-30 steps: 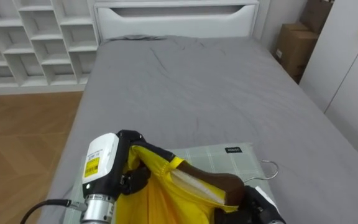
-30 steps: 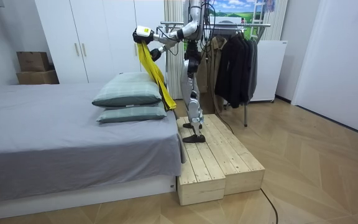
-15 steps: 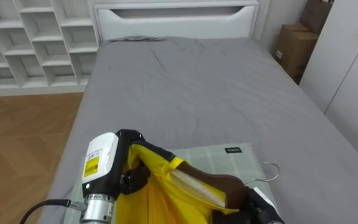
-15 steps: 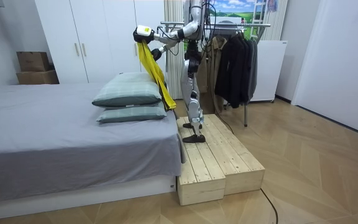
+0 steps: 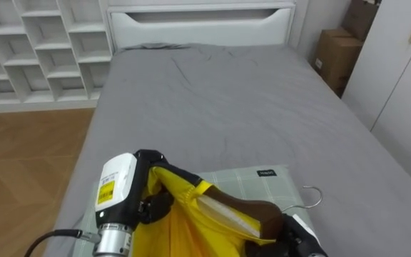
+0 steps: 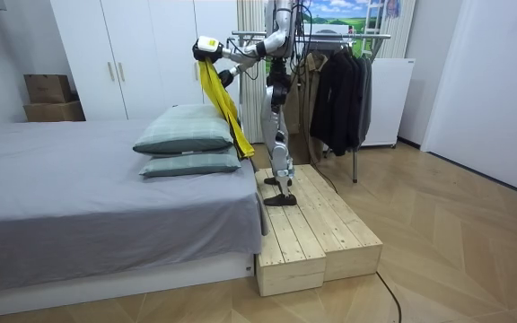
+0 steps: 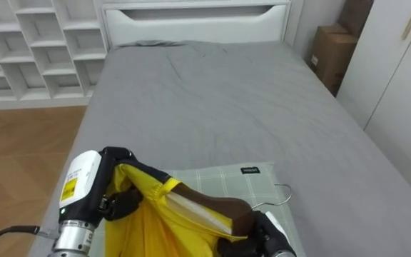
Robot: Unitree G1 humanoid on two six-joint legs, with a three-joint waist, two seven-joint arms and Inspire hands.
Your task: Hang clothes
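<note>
Shirt (image 5: pixel 191 225), bright yellow, draped over brown wooden hanger (image 5: pixel 252 211), wire hook free, above checked pillow (image 5: pixel 252 180). My left hand (image 5: pixel 152 205) fingers clenched in its cloth; right hand (image 5: pixel 298 239) fingers: cannot tell.

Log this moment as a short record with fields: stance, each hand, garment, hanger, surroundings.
stance: upright on the wooden platform beside the bed, facing the bed
left hand: raised, fingers curled round the yellow garment
right hand: low, at the hanger's hook end; hold unclear
garment: hangs down by the stacked pillows
hanger: brown, partly inside the garment, hook sticking out
surroundings: clothes rack with dark clothes behind the robot
</note>
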